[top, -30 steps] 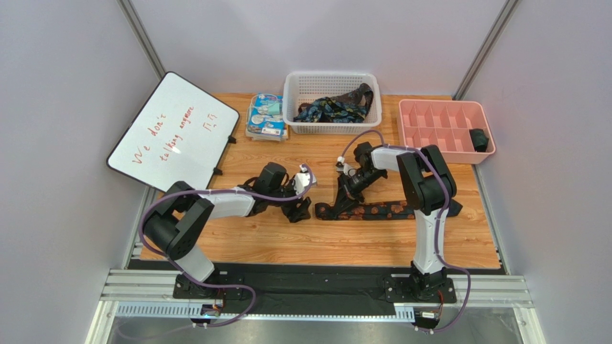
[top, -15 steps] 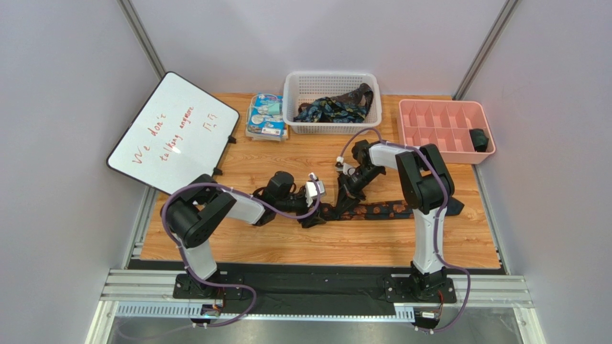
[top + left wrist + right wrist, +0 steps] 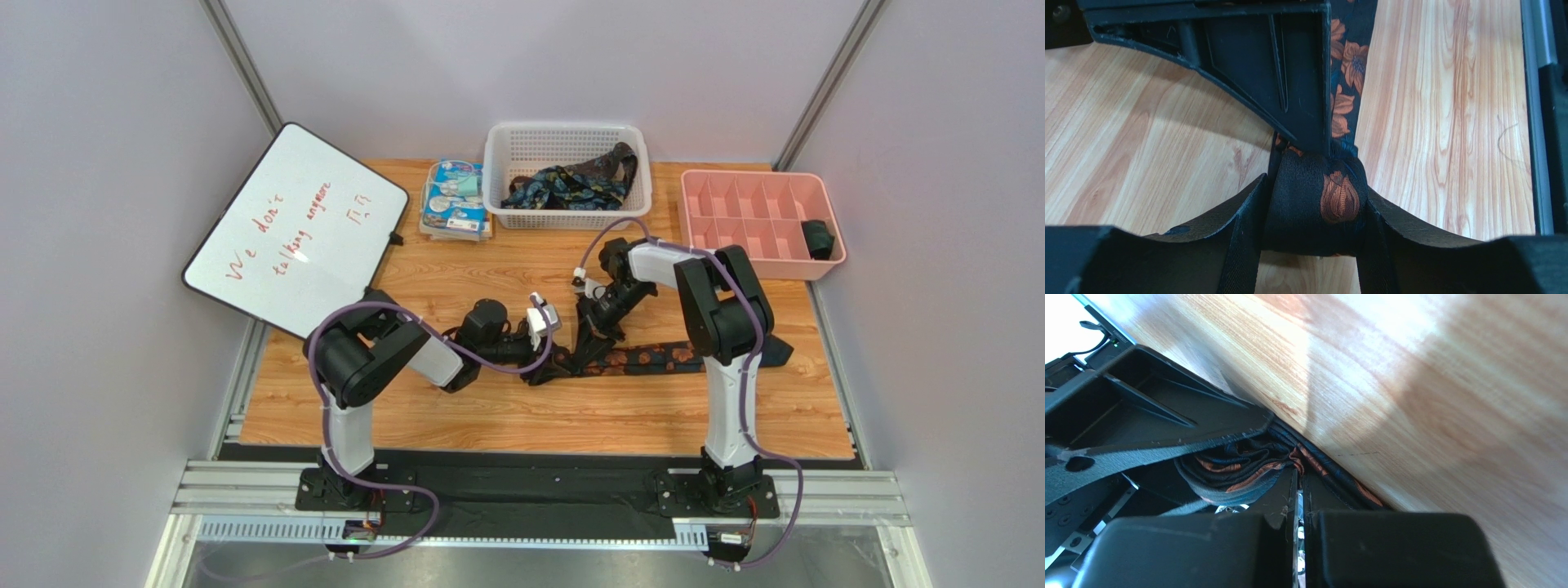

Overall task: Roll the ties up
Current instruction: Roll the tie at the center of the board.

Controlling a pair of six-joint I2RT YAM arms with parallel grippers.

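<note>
The tie [image 3: 656, 359] lay flat on the table [image 3: 491, 423], nearer the arms than the white basket [image 3: 496, 172], with its left end wound into a small roll. The left claw [image 3: 1314, 211] pinched that roll, one finger touching each side. The right claw [image 3: 1300, 493], pressed together, met the roll with its tips; whether cloth sat between them could not be told. More ties [image 3: 570, 186] lay heaped in the basket.

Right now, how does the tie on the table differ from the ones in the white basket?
The table tie lies stretched flat, one end rolled; the basket ties sit in a tangled heap. It shows orange flowers; they also show teal. Both are dark fabric.
</note>
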